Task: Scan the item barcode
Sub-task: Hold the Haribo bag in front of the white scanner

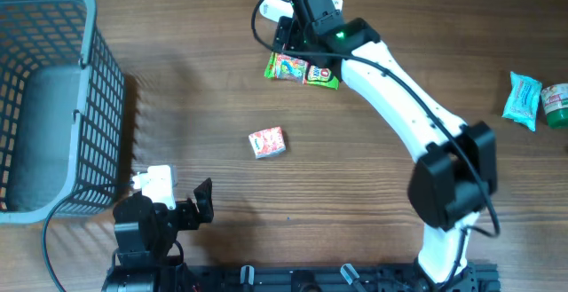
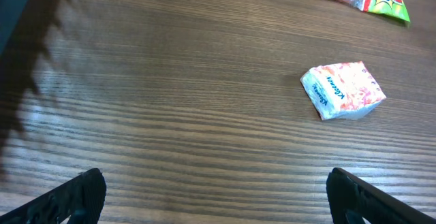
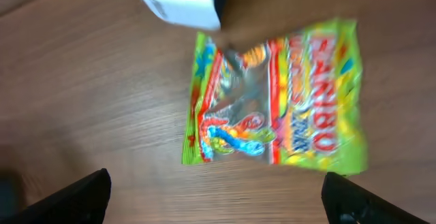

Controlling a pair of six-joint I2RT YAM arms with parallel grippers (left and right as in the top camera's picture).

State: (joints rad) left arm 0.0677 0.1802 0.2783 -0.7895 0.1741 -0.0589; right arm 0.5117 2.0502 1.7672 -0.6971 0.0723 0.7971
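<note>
beside the left pincer (image 2: 214, 193), a grey basket (image 1: 91, 26)

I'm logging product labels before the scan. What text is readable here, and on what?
"HARIBO", red letters on the green candy bag.
Blue script on the small white packet: too blurred to read.
Print on the blue packet: too small to read.
</note>
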